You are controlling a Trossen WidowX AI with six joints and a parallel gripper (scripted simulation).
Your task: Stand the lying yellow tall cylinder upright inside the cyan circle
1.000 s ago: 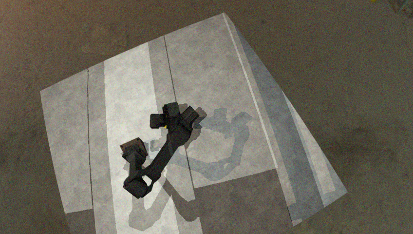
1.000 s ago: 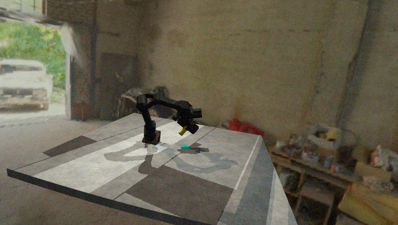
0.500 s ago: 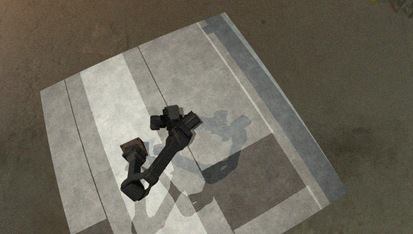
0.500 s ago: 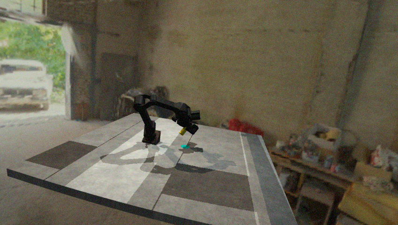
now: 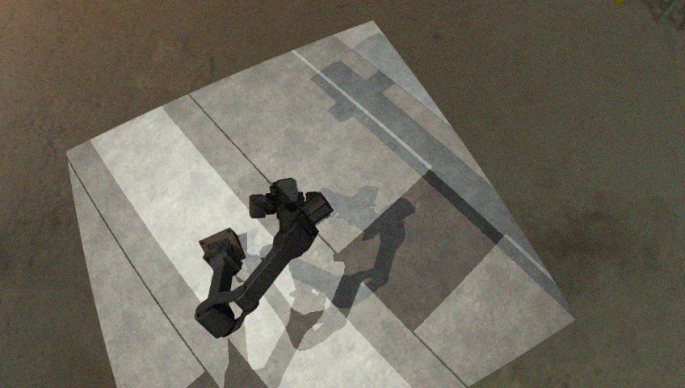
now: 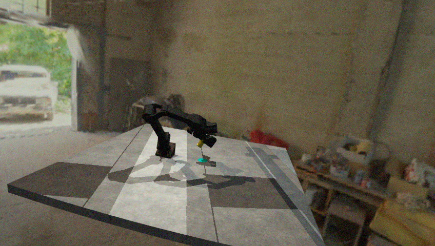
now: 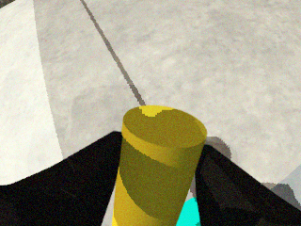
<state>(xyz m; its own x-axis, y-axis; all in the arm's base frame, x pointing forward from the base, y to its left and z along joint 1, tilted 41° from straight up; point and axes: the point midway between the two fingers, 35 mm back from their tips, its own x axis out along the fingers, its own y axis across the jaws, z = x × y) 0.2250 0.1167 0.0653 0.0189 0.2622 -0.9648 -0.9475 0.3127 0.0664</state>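
The yellow tall cylinder (image 6: 199,143) (image 7: 157,165) is held off the table, a little tilted from upright in the exterior view. My gripper (image 7: 160,149) is shut on it, with one dark finger on each side in the wrist view. The cyan circle (image 6: 201,160) (image 7: 189,213) lies flat on the table below the cylinder, with a gap between them. In the wrist view the circle shows only in part, behind the cylinder and the right finger. In the top view the arm hides the cylinder and the circle.
The arm's base (image 5: 223,240) (image 6: 165,150) stands on the pale table (image 5: 230,115) (image 6: 158,207). Shadows of the arm and broad light and dark bands cross the table top.
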